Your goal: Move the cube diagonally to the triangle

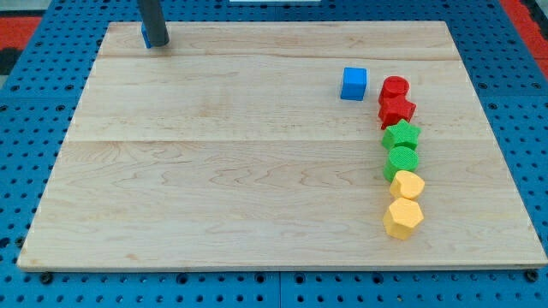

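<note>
A blue cube sits on the wooden board at the view's upper right, just left of a red cylinder. My tip rests near the board's top left corner, far to the left of the cube. A bit of blue shows at the left of the rod's lower end. It looks like a small blue block mostly hidden behind the rod, and its shape cannot be made out.
Below the red cylinder a column of blocks runs down the view's right: a red star, a green star, a green rounded block, a yellow heart and a yellow hexagon. Blue pegboard surrounds the board.
</note>
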Robot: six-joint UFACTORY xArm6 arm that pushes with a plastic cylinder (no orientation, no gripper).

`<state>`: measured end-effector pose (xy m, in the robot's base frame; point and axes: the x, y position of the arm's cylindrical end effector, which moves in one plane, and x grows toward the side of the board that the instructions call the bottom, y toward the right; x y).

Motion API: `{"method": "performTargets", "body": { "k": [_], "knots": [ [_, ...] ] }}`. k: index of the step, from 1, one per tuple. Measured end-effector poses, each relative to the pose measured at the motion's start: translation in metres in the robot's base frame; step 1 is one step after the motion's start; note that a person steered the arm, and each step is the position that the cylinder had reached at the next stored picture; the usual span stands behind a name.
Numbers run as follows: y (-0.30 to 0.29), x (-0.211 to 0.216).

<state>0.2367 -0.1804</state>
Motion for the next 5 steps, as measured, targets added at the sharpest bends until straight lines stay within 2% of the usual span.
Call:
{"method": "performTargets", "body": {
  "k": [1,3,4,5],
  "knots": [
    [0.042,-0.01],
    [-0.01,-0.012],
    [0.055,0.001],
    [0.168,0.004]
  ]
}}
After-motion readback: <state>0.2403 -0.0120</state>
